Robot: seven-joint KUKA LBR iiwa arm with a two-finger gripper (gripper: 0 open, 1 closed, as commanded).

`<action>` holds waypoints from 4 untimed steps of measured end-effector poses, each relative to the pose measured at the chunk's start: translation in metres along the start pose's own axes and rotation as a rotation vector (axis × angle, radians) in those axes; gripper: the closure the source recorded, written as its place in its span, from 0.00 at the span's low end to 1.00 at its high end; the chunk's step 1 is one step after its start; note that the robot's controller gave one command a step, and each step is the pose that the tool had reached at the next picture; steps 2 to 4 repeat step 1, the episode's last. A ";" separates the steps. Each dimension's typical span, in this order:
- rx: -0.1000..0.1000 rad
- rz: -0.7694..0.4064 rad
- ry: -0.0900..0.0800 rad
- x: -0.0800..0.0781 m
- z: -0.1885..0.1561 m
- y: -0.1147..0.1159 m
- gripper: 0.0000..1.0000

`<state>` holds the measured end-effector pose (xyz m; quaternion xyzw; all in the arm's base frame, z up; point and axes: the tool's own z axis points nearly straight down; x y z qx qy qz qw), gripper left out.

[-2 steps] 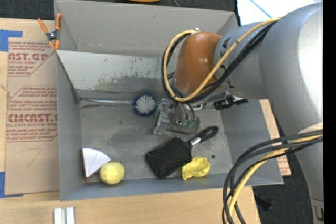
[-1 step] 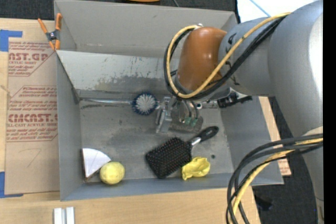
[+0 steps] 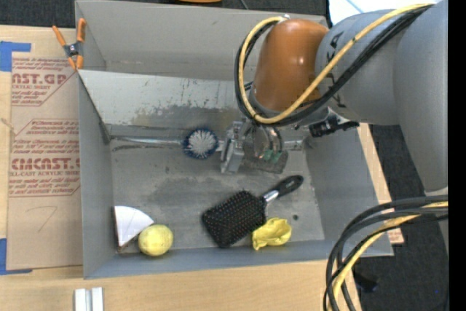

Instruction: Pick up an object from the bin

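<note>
Beside the round blue brush [image 3: 199, 143], the arm [image 3: 393, 62] points its pincer [image 3: 234, 151] downward, its spread unclear.

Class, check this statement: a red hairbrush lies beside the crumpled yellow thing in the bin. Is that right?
No. The camera view shows the hairbrush is black, not red; it does lie beside the crumpled yellow thing in the bin.

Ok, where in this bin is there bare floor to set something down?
The widest bare floor lies left of centre, between the blue-and-white brush, the white wedge and the black hairbrush. It is crowded along the front wall and around the gripper.
</note>
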<state>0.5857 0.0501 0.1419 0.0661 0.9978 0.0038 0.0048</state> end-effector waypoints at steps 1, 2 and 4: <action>0.000 -0.001 -0.001 0.000 -0.021 0.000 1.00; 0.000 -0.001 -0.001 0.000 -0.021 0.000 1.00; 0.000 -0.001 -0.001 0.000 -0.021 0.000 1.00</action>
